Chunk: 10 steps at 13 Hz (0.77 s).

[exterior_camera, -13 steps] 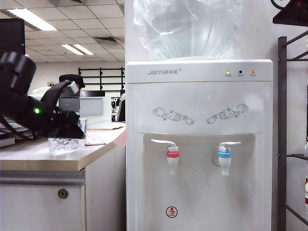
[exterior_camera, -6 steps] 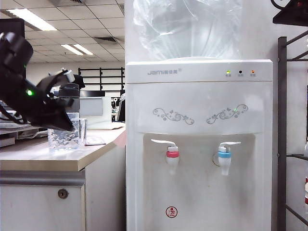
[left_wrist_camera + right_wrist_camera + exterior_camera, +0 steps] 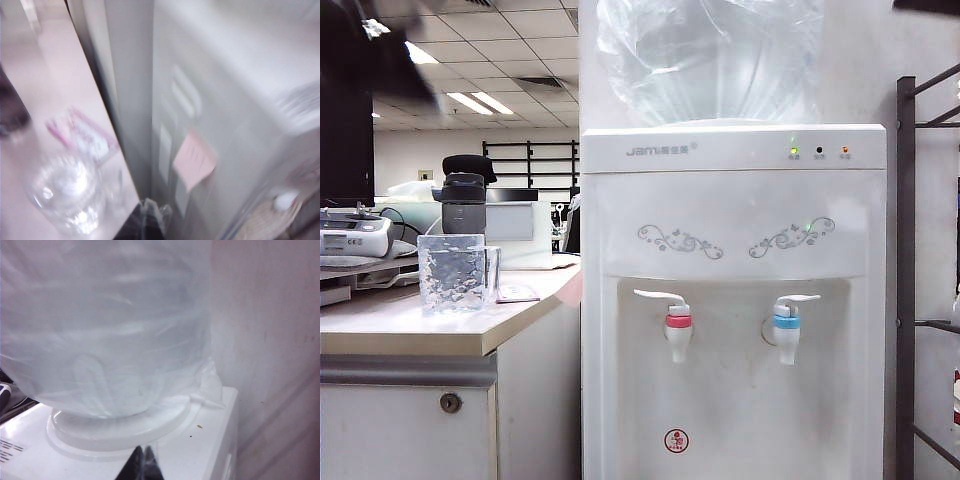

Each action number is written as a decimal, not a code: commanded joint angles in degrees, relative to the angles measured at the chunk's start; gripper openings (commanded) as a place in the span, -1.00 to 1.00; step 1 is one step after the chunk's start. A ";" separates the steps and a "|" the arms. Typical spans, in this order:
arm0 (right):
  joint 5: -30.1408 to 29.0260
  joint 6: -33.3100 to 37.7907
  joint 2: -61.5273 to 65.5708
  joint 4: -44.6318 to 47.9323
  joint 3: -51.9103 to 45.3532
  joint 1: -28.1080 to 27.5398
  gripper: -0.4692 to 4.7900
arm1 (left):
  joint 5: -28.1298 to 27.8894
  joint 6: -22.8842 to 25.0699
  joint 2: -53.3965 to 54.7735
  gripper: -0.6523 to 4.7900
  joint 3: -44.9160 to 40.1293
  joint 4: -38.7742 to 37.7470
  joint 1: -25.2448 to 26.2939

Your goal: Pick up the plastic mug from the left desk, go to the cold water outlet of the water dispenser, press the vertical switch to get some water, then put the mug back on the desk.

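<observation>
On the left of the exterior view, the left arm that was bent over the plastic mug (image 3: pixel 458 272) a moment ago has swung up and away; only a dark blur remains in the top left corner. The left end effector (image 3: pixel 150 220) is pressed together and empty, hanging above the table (image 3: pixel 400 325) beside the water dispenser (image 3: pixel 735 300). The mug stands alone near the table's front edge, so it reads as set down or let go, not carried. Water seems to glint inside it, though blur leaves this unsure. The mug is upright, its long axis vertical, mouth up, handle toward the dispenser. Further right, the cold water outlet (image 3: pixel 786 325) with its vertical switch (image 3: pixel 798 299) stands untouched. The right end effector (image 3: pixel 144 462) is also pressed together, empty, held high by the dispenser's bottle (image 3: pixel 105 325).
</observation>
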 commanded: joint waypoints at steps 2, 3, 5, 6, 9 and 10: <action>2.75 -5.60 -14.21 -13.40 -6.38 0.09 -0.84 | -8.00 -2.71 -29.40 -0.78 -13.11 -0.20 -0.04; 5.46 -5.60 -23.85 -13.40 -16.76 0.09 -0.84 | -11.34 -2.38 -43.45 -0.78 -25.05 0.11 -0.04; 10.27 -5.62 -40.19 -14.05 -31.36 0.07 -0.84 | -14.14 -4.50 -53.11 -0.78 -39.50 0.04 -0.04; 10.21 -5.62 -41.70 -15.50 -31.43 0.07 -0.84 | -14.14 -5.07 -53.11 -0.78 -39.91 0.09 -0.04; 10.21 -5.62 -43.71 -16.46 -31.41 0.07 -0.84 | -14.12 -8.55 -53.11 -0.78 -45.46 9.46 -0.04; 10.19 -5.62 -43.71 -16.46 -31.41 0.07 -0.84 | -16.02 -8.50 -53.16 -0.78 -45.81 9.22 -0.04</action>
